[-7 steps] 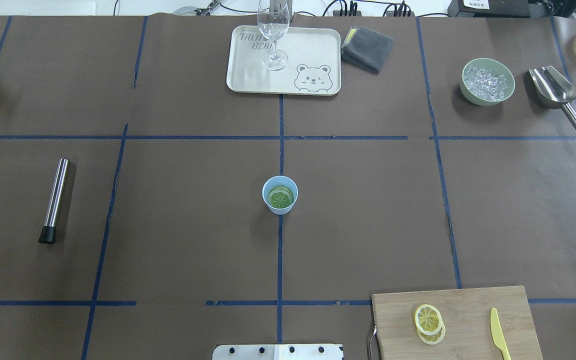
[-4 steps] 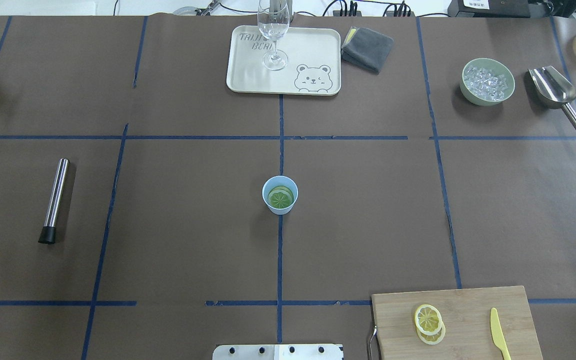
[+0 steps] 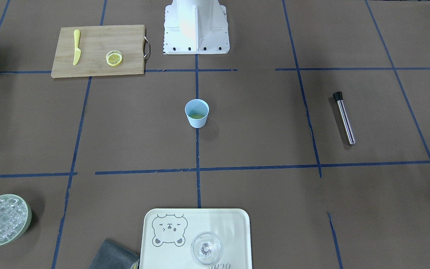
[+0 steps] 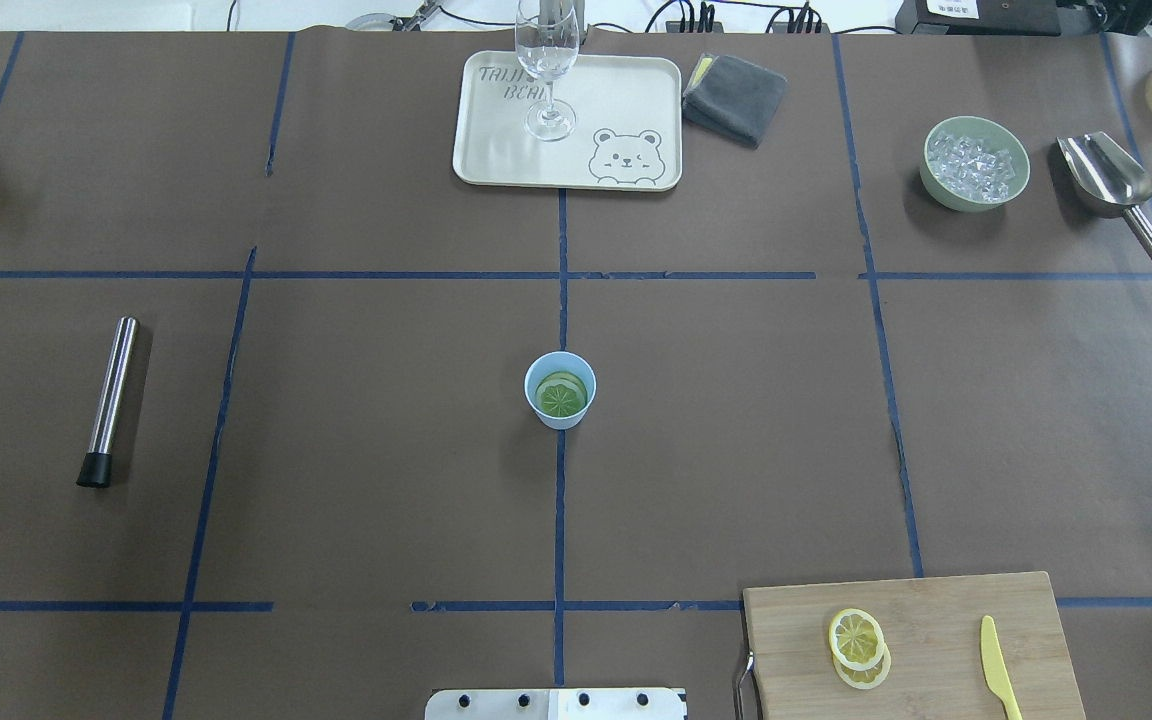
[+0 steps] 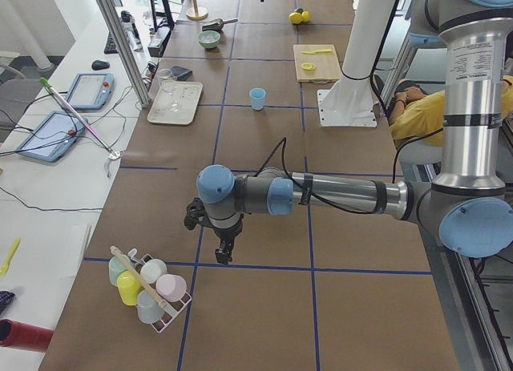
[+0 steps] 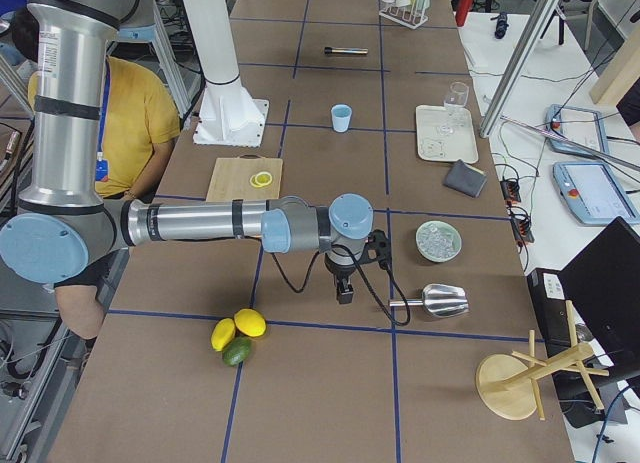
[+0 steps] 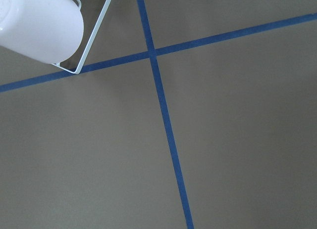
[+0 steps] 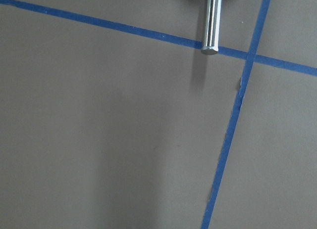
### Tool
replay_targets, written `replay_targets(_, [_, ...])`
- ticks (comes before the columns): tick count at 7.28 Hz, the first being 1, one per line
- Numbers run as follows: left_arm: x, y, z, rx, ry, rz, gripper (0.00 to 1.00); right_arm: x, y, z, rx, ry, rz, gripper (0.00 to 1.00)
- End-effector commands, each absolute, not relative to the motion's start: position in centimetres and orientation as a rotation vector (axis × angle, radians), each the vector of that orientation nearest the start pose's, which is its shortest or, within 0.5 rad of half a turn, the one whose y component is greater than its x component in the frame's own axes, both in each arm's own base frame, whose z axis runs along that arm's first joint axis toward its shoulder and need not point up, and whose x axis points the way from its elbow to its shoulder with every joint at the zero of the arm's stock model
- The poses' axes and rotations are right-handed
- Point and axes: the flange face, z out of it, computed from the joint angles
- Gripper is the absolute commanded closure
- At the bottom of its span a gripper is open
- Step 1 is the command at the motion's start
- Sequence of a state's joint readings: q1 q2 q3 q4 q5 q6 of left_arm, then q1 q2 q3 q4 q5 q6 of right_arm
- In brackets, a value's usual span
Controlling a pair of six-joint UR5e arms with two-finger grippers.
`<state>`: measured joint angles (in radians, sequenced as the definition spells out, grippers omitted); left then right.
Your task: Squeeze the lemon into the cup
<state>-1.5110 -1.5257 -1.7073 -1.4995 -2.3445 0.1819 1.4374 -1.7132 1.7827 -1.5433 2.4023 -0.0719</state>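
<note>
The counter carries, well apart from each other, a board near the robot's base and a cup in the middle. The lemon lies on the board as a slice on top of a second slice, beside a knife.

The left hand and the right hand show only in the side views, both far from board and cup; I cannot tell if they are open or closed, and I see nothing in them.

A thin flat slice could slip from the fingers, or both slices could lift together.

The overhead view shows green slices inside the cup and two stacked lemon slices; the front view shows only one.
</note>
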Motion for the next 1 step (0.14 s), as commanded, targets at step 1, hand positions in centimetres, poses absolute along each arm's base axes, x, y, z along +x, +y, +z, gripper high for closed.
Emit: replay_targets(1, [-3.50,-49.01,60.21,0.100,0.763,0.251,0.00,0.09,-44.12,61.33,0.066,-0.837,-0.234,0.00])
